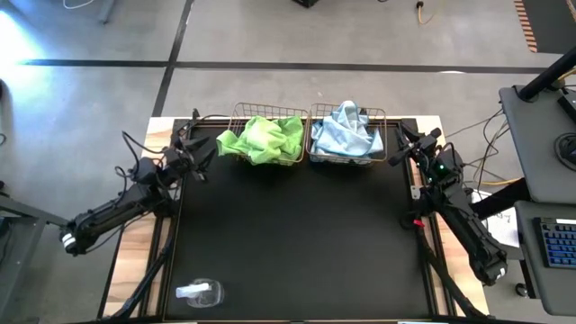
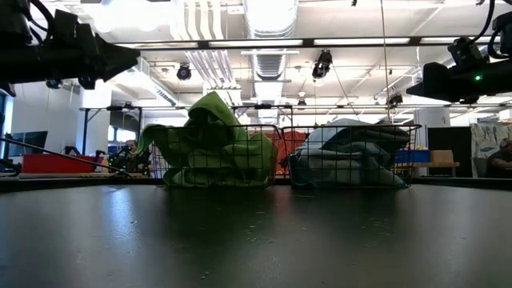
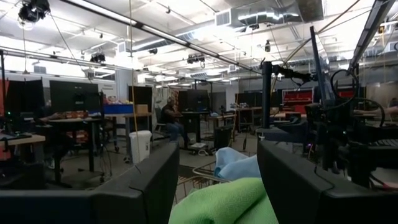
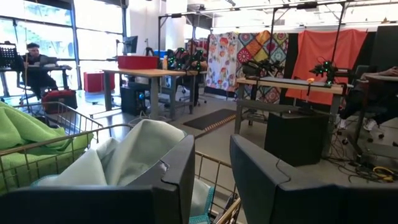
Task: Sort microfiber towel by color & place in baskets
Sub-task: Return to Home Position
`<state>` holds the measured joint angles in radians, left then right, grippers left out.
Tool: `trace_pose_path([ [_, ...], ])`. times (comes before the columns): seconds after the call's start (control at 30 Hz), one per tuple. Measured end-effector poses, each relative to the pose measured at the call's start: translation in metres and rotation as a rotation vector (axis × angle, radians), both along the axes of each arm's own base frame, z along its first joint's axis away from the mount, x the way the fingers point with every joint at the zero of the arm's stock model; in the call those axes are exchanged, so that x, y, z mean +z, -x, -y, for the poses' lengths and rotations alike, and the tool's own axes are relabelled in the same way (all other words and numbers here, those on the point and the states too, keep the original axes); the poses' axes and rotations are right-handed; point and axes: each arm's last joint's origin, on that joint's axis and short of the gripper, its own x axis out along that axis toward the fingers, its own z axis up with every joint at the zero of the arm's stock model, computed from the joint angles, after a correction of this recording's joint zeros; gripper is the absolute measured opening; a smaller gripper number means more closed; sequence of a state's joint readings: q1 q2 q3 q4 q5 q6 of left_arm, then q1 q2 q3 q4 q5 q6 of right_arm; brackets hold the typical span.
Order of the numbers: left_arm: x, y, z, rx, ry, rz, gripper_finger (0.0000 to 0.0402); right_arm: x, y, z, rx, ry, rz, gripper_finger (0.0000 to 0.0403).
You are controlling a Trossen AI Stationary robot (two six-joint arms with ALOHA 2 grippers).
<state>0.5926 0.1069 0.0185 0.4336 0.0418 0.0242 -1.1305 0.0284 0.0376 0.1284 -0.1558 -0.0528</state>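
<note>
Lime green microfiber towels (image 1: 265, 137) lie heaped in the left wire basket (image 1: 241, 112) at the table's far edge, one corner spilling over its left rim. Pale blue towels (image 1: 346, 133) fill the right basket (image 1: 385, 115) beside it. My left gripper (image 1: 203, 153) hovers open off the green basket's left end and holds nothing; in its wrist view the green towel (image 3: 224, 202) and the blue towel (image 3: 235, 167) show between its fingers. My right gripper (image 1: 401, 149) hovers off the blue basket's right end, its fingers a little apart and empty, with the blue towel (image 4: 134, 152) just ahead.
The black mat (image 1: 297, 234) spreads bare in front of the baskets. A clear plastic thing (image 1: 200, 292) lies near the front left corner. A side table with a keyboard (image 1: 558, 241) stands off the right edge. People sit at desks in the room beyond.
</note>
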Motion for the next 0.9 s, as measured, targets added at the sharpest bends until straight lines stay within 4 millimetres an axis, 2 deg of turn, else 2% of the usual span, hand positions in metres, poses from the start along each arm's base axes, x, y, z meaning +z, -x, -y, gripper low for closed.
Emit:
trace_pose_path([
  [0.9, -0.01, -0.0093, -0.0063, 0.0, 0.067, -0.099, 0.0201, 0.0, 0.0, 0.0, 0.0, 0.0, 0.0, 0.0095],
])
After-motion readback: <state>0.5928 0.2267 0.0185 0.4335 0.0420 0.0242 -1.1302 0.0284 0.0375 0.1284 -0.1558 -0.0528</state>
